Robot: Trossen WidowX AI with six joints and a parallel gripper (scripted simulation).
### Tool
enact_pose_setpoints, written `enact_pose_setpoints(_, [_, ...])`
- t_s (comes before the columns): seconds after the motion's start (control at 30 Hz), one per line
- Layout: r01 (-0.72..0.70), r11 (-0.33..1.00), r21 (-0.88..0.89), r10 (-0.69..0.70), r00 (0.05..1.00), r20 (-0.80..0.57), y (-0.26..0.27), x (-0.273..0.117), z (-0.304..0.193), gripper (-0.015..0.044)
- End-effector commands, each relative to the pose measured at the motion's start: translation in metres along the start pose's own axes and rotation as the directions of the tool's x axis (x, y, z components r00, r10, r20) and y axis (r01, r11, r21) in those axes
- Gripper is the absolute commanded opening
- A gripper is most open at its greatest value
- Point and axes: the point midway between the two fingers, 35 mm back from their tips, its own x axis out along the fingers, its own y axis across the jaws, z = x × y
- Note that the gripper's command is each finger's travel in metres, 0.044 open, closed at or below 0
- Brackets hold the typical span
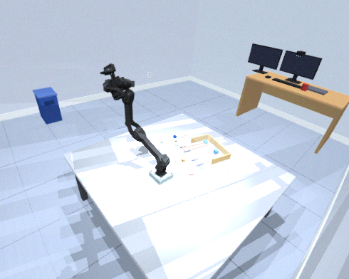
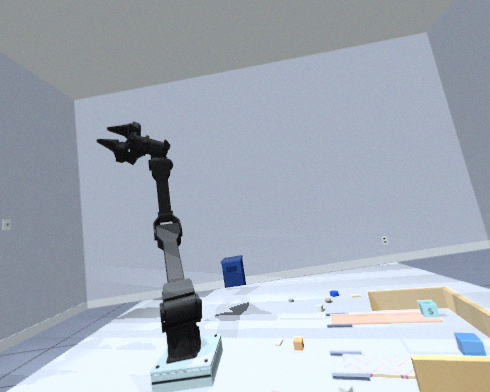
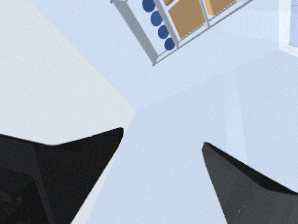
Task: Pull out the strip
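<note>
Tool (image 2: 115,136) raised high, jaws spread wide, holding nothing.

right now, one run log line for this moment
arm: raised high, away from table | gripper: open, empty | labelled cube: on orange strip, inside wooden frame | strip: not pulled

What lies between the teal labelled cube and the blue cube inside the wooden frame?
In the exterior view, only bare white table separates the teal labelled cube and the blue cube.
</note>
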Motion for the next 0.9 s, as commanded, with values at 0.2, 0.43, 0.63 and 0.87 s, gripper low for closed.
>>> enact_pose_setpoints(0.2, [-0.041,0.995,-0.09,0.028,0.99,-0.137,-0.017,0.009,-0.058,0.04])
enact_pose_setpoints(0.43, [-0.133,0.957,-0.258,0.032,0.932,-0.362,-0.049,0.014,-0.136,0.04])
enact_pose_setpoints(0.63, [-0.267,0.896,-0.356,0.005,0.806,-0.592,-0.092,-0.011,-0.222,0.04])
enact_pose_setpoints(0.87, [-0.42,0.845,-0.331,-0.024,0.589,-0.808,-0.139,-0.066,-0.298,0.04])
